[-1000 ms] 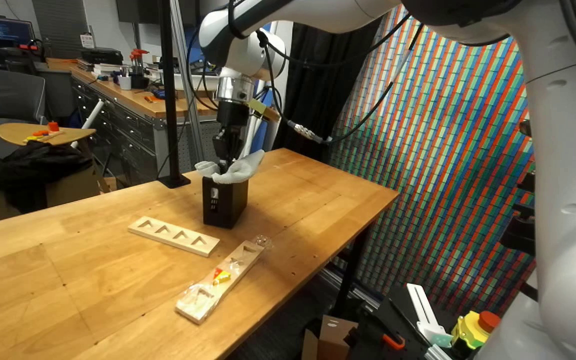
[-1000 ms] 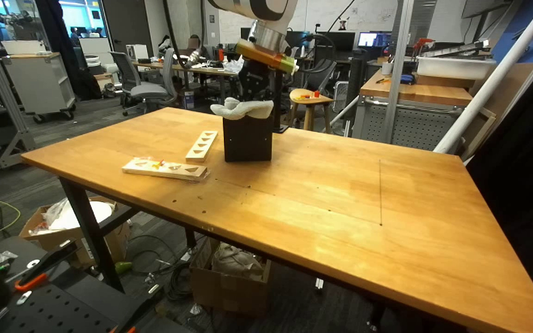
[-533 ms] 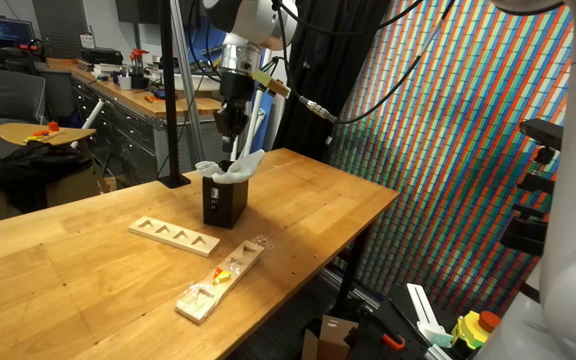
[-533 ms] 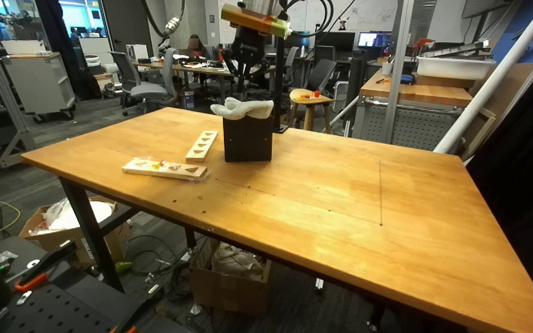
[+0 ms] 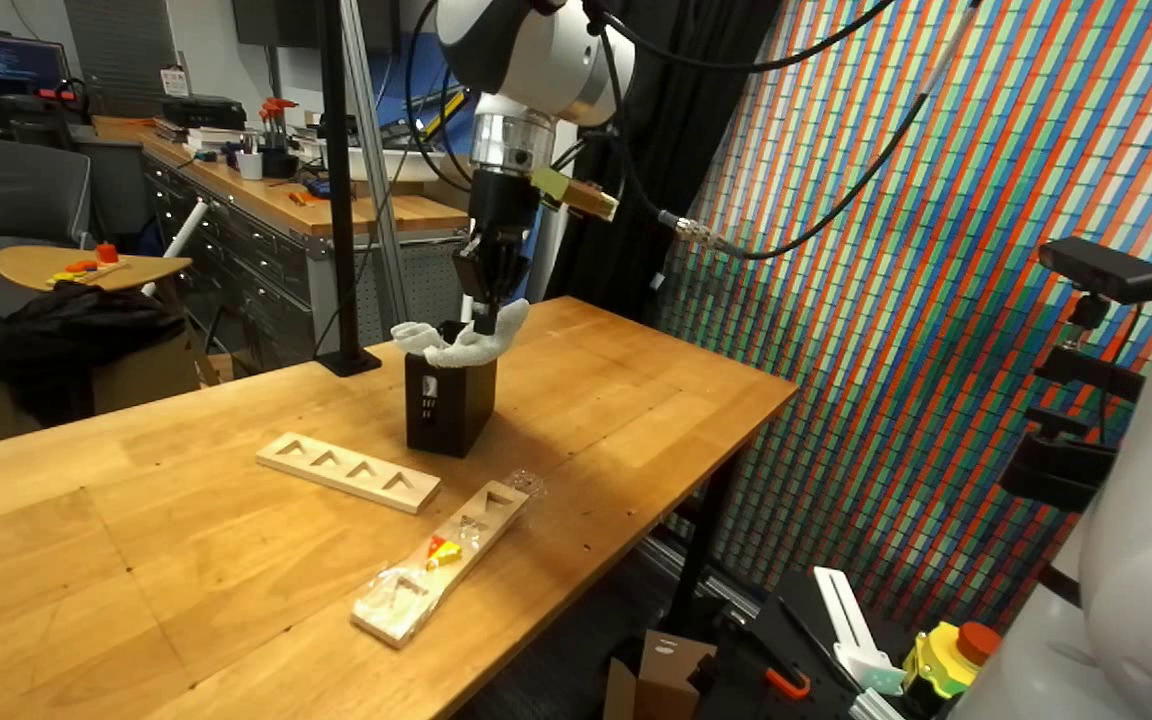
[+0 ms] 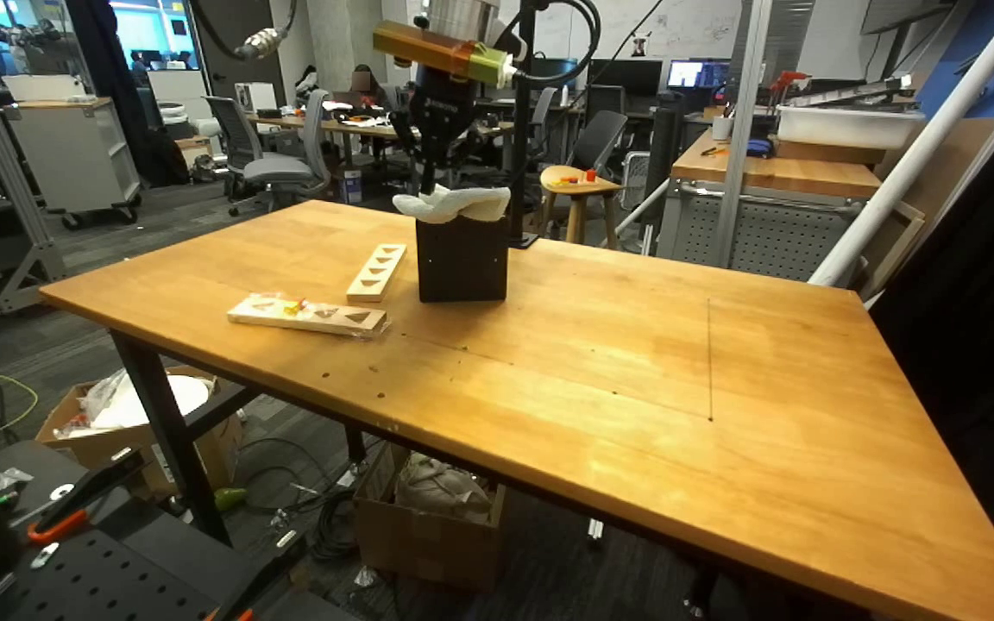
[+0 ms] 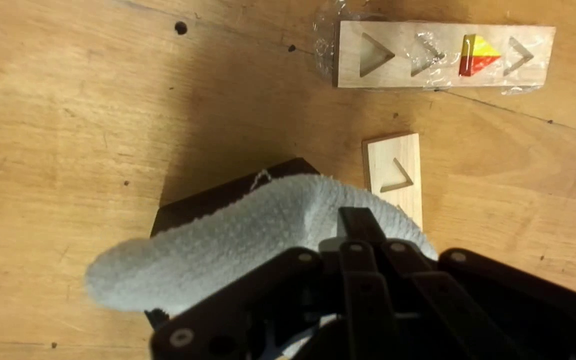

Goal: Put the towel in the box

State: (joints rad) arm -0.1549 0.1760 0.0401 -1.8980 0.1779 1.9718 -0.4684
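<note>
A pale grey towel [image 5: 466, 350] lies over the top of a tall black box [image 5: 448, 410], its ends hanging past the rim. In an exterior view the towel [image 6: 454, 205] drapes over the near rim of the box [image 6: 462, 259]. My gripper [image 5: 484, 322] is shut with nothing visible between its fingers. Its tips are down at the towel's raised flap and seem to touch it. In the wrist view the gripper [image 7: 361, 216] stands over the towel [image 7: 218, 250], which covers most of the box [image 7: 218, 197]. The box's inside is mostly hidden.
Two wooden boards with triangular cut-outs lie near the box on the wooden table: a bare one [image 5: 348, 472] and one in plastic wrap [image 5: 441, 565] with a red and yellow piece. A black post [image 5: 336, 200] stands at the table's far edge.
My gripper has risen out of the towel's middle, shifted sideways toward the raised flap, and come down again. The flap is bent a little at the fingertips. The box has not moved.
</note>
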